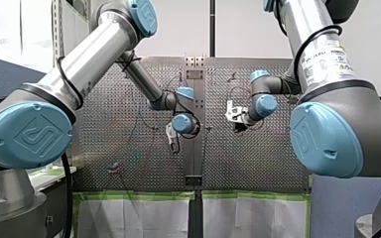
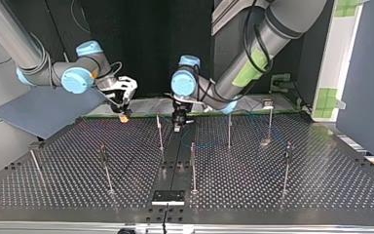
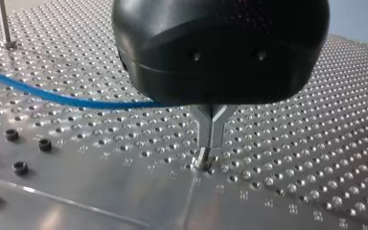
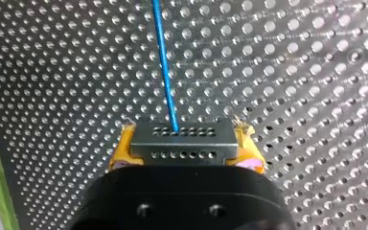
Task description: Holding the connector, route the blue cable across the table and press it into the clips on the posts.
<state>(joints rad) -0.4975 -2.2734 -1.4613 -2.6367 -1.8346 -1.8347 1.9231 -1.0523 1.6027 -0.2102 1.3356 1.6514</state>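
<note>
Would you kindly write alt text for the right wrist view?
My right gripper, yellow pads visible, is shut on a grey connector, and the blue cable runs from it straight ahead over the perforated table.

- We're in a robotics lab, test-cell sort.
- We see two UR5e arms, my left arm [image 1: 87,59] & my right arm [image 1: 322,54], blue joint caps, flanking one bench.
- Perforated metal table [image 2: 321,180] w/ thin posts [image 2: 193,168] stood in its hole grid.
- Green tape [image 1: 139,195] along edges, black backdrop [image 2: 146,44] behind the arms.
</note>
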